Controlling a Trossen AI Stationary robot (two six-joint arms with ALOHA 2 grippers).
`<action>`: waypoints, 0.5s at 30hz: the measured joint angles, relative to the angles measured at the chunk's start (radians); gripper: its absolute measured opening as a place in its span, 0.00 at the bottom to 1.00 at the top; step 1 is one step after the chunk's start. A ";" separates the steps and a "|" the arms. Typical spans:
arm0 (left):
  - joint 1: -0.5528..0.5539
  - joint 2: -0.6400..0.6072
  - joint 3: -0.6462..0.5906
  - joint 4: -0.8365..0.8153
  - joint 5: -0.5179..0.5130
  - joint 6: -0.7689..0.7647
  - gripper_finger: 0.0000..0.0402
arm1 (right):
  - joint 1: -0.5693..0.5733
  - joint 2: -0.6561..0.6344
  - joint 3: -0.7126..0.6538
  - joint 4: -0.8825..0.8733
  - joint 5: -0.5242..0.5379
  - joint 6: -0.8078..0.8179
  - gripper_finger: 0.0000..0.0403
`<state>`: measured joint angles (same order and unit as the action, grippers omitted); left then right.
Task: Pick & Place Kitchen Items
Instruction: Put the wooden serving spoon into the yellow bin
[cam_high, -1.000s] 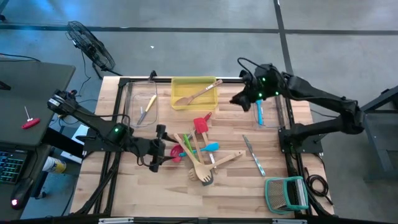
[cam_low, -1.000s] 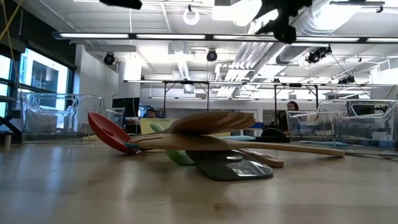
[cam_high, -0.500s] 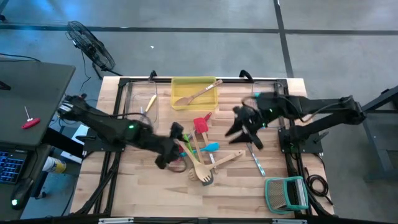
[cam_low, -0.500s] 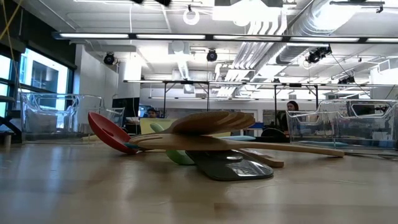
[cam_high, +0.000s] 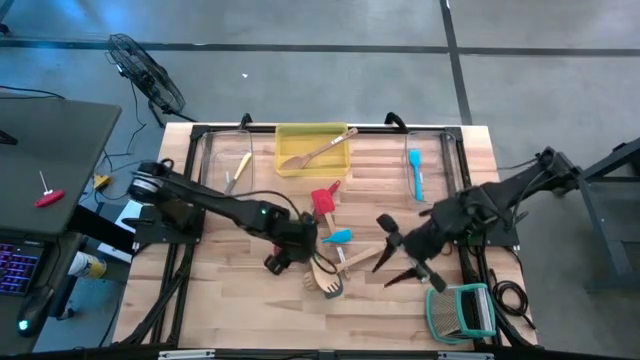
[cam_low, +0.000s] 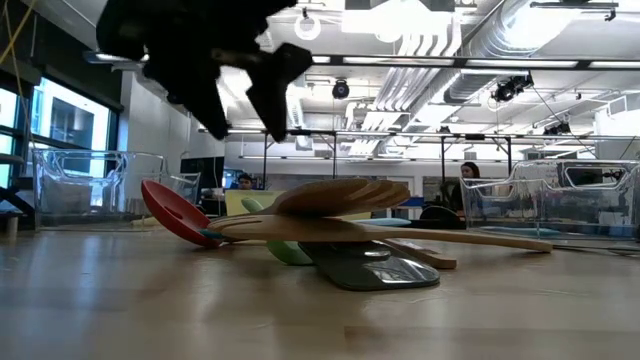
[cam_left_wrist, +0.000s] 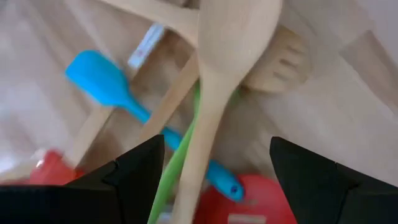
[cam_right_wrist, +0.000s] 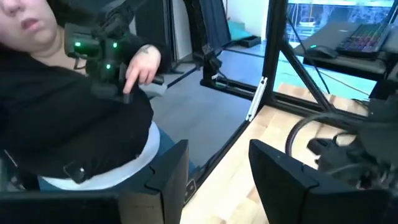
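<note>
Under left hand (cam_high: 300, 252), utensils (cam_high: 325, 262) overlap.

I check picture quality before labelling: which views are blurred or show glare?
Left wrist view: close and soft, the wooden spoon and blue spatula blurred. Low view: left gripper a dark backlit shape, ceiling lamps glaring. High view: sharp, even light. Right wrist view: slightly soft.

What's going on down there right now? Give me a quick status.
Left pincer open, empty, over the utensil pile. Right pincer open, empty, near the metal knife. Blue spatula lies in the right clear bin. Utensils overlap; nothing else blocking.
</note>
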<state>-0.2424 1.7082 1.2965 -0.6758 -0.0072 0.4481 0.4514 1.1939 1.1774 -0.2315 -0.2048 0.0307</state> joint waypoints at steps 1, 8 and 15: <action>0.000 0.013 0.001 0.015 0.010 0.001 0.71 | 0.008 0.006 0.000 0.007 0.006 -0.001 0.40; 0.001 0.037 0.001 0.055 0.084 -0.012 0.71 | 0.049 0.062 0.000 0.051 0.009 0.059 0.40; 0.001 0.037 0.000 0.044 0.084 -0.053 0.71 | 0.062 0.091 0.000 0.071 0.023 0.078 0.40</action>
<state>-0.2417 1.7454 1.2964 -0.6321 0.0772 0.3955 0.5137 1.2850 1.1774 -0.1604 -0.1814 0.1087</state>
